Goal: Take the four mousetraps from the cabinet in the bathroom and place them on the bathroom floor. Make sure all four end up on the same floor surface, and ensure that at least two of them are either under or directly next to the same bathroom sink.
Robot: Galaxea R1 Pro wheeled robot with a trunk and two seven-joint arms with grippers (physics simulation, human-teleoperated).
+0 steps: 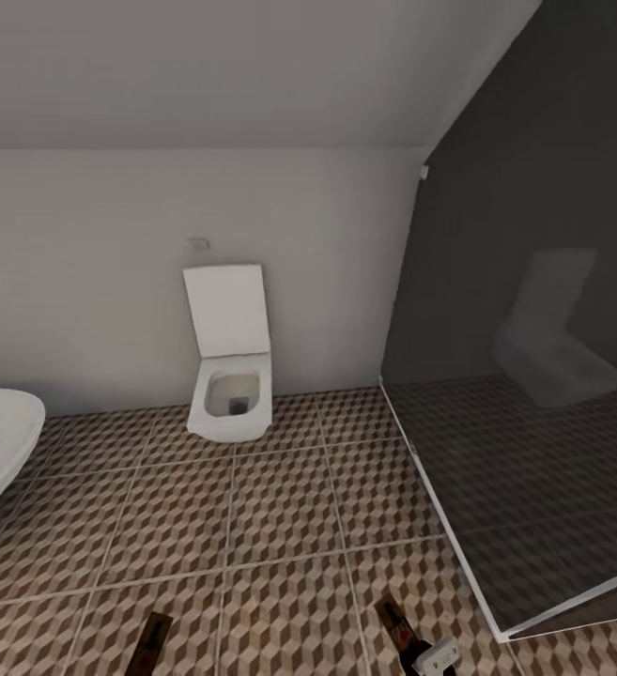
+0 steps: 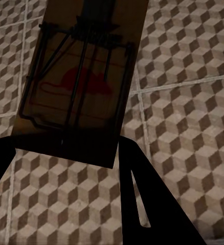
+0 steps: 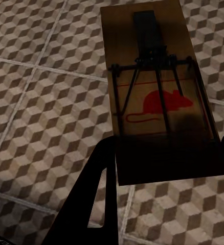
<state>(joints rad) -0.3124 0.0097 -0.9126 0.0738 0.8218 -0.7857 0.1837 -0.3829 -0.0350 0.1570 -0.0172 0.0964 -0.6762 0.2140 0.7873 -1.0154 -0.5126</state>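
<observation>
Carrying two mousetraps over the bathroom floor (image 1: 280,526), one per arm, both near the lower edge of the head view: left mousetrap (image 1: 150,640) toward the left, right mousetrap (image 1: 394,627) toward the right, facing the white toilet (image 1: 230,376) against the far wall, with a bathtub rim (image 1: 3,441) at the left edge and a dark glass panel (image 1: 533,376) on the right. Left gripper (image 2: 66,153) closed on the near end of its board (image 2: 81,87), dark fingers (image 2: 153,204) framing it; right gripper (image 3: 165,163) likewise clamped on the near short end of its board (image 3: 158,97), red mouse mark and wire bar facing up. Probably light, stiff, flat wood, so unlikely to sag or slip much; best held by the bare board end as now, clear of the spring bar and wires, which look the delicate part. Neither sink nor cabinet seen here, so placement near the sink not yet judged possible.
</observation>
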